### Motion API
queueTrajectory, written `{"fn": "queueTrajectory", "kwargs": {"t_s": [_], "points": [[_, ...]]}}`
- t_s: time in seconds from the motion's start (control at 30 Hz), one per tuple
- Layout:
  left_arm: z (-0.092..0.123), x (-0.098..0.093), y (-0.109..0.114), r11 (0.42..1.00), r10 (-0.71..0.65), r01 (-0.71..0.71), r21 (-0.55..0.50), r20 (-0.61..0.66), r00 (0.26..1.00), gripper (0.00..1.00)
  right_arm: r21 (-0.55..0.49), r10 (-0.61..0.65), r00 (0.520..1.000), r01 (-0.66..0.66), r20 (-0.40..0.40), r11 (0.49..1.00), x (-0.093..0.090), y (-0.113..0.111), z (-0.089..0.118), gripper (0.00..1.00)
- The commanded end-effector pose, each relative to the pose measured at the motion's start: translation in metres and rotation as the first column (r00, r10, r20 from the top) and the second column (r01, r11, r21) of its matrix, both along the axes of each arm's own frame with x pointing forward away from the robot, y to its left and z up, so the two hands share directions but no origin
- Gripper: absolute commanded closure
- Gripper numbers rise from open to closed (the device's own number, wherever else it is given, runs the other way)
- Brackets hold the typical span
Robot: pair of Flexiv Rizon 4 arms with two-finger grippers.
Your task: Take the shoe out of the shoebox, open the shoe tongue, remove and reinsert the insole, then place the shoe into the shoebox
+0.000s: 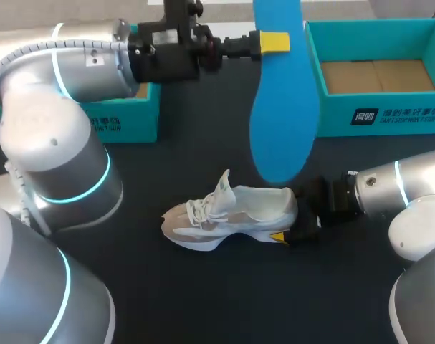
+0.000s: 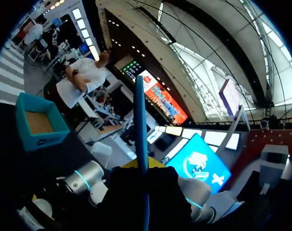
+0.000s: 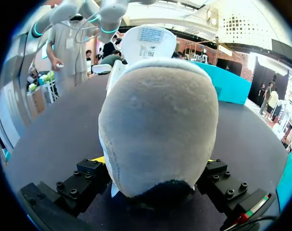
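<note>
One white shoe (image 1: 231, 211) is on the dark surface (image 1: 203, 301). There is one blue insole (image 1: 281, 122). There are two teal boxes, the left box (image 1: 127, 123) and the right box (image 1: 332, 118). There are two grippers, the left gripper (image 1: 273, 41) and the right gripper (image 1: 292, 233).

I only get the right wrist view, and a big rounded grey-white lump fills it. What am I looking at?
Observer: That is the heel of a white sneaker. The head view shows the whole shoe on the dark table, tongue pulled up, with its heel at the right gripper.
Operator: Is anything inside the shoe?
Observer: Its blue insole is out. The left gripper holds it in the air above the sneaker.
Operator: And where would the shoe go afterwards?
Observer: An open teal shoebox stands at the table's far right. Only bare brown cardboard shows inside it.
</note>
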State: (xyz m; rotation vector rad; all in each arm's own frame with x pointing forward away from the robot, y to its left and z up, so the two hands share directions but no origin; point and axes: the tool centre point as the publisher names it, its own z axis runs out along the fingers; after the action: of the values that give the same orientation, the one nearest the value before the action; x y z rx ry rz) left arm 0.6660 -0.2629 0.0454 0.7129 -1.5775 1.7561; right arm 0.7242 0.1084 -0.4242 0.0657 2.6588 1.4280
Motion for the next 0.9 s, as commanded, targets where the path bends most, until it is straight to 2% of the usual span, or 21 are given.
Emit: {"fn": "queueTrajectory", "kwargs": {"t_s": [0.03, 0.07, 0.2, 0.43, 0.7, 0.9], "points": [[-0.003, -0.01, 0.009, 0.991, -0.086, 0.098, 0.09, -0.136, 0.987, 1.0, -0.003, 0.0, 1.0, 0.0, -0.001, 1.0, 0.0, 0.0, 0.0, 1.0], [-0.003, -0.015, 0.014, 0.982, -0.117, 0.141, 0.123, -0.182, 0.976, 1.0, -0.003, 0.0, 1.0, 0.0, -0.001, 1.0, 0.0, 0.0, 0.0, 1.0], [0.001, -0.028, 0.029, 0.969, -0.162, 0.199, 0.144, -0.234, 0.959, 1.0, -0.003, 0.0, 1.0, 0.0, -0.001, 1.0, 0.0, 0.0, 0.0, 1.0], [0.006, -0.042, 0.047, 0.96, -0.197, 0.24, 0.144, -0.259, 0.946, 1.0, -0.003, 0.0, 1.0, 0.0, -0.001, 1.0, 0.0, 0.0, 0.0, 1.0], [0.01, -0.05, 0.061, 0.98, -0.146, 0.173, 0.101, -0.235, 0.961, 1.0, -0.003, 0.0, 1.0, 0.0, -0.001, 1.0, 0.0, 0.0, 0.0, 1.0], [0.012, -0.058, 0.063, 0.988, -0.111, 0.132, 0.085, -0.217, 0.97, 1.0, -0.003, 0.0, 1.0, 0.0, -0.001, 1.0, 0.0, 0.0, 0.0, 1.0]]}}
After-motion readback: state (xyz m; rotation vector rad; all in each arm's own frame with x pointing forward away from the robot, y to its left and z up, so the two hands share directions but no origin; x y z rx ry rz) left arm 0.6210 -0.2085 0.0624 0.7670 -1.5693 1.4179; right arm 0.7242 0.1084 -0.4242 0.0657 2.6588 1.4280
